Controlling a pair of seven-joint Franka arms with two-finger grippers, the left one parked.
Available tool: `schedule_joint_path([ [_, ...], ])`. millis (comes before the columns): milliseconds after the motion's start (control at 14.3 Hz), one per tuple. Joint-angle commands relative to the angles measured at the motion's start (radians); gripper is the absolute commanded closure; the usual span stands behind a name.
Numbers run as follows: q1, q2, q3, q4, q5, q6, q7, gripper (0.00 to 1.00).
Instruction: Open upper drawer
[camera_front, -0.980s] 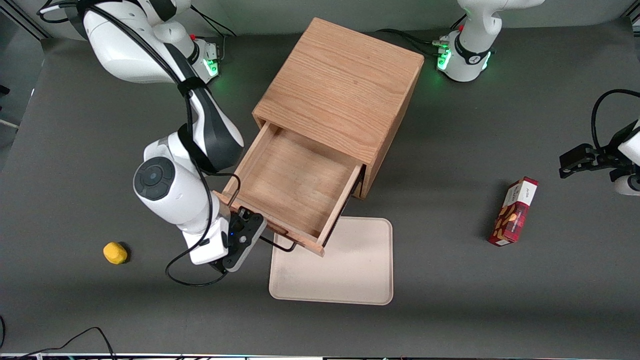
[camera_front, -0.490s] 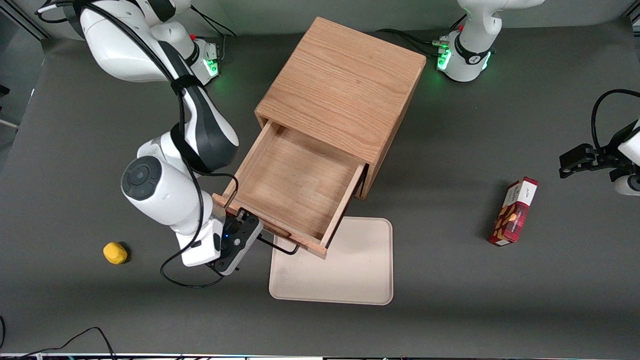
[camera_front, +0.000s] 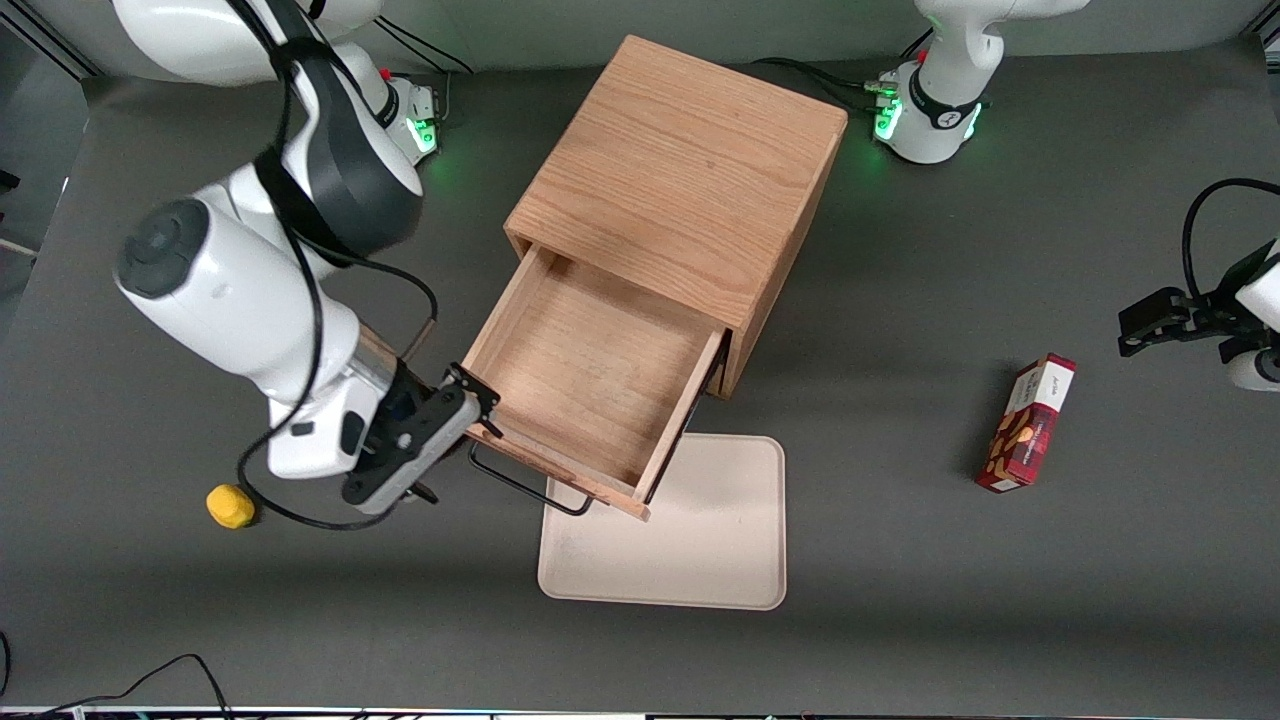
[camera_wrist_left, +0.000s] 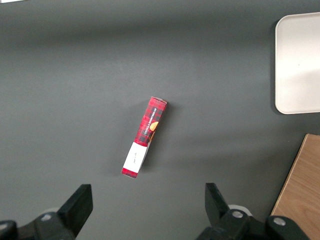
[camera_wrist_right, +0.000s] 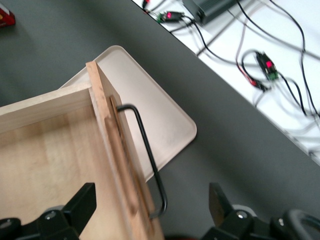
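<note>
Claw (camera_front: 478, 398) hangs open at the drawer-front corner nearest the working arm's end of the desk, gripping nothing, off the black handle (camera_front: 527, 488). Mid-desk, the upper drawer (camera_front: 590, 385) stands pulled well out over the beige tray (camera_front: 700, 560); the opening looks done.

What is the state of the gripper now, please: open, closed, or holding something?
Gripper: open, holding nothing, raised beside the working-arm end of the upper drawer, clear of its black handle.

Open light-oak upper drawer (camera_front: 590, 385): grained matt wood.
Thin black wire handle (camera_wrist_right: 149, 162): smooth metal.
Black two-finger gripper (camera_front: 466, 388) beside it: matt plastic.
</note>
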Motion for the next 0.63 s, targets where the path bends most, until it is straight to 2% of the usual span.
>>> schedule_joint_path([
  [0, 0.0, -0.127, -0.072, -0.069, -0.04, -0.102, 0.066, 0.0],
  [140, -0.045, -0.22, -0.063, -0.157, -0.132, -0.105, 0.1, 0.0],
  [210, -0.062, -0.271, -0.061, -0.212, -0.154, -0.105, 0.133, 0.0],
  [560, -0.188, -0.452, -0.06, -0.427, -0.166, -0.099, 0.21, 0.0],
])
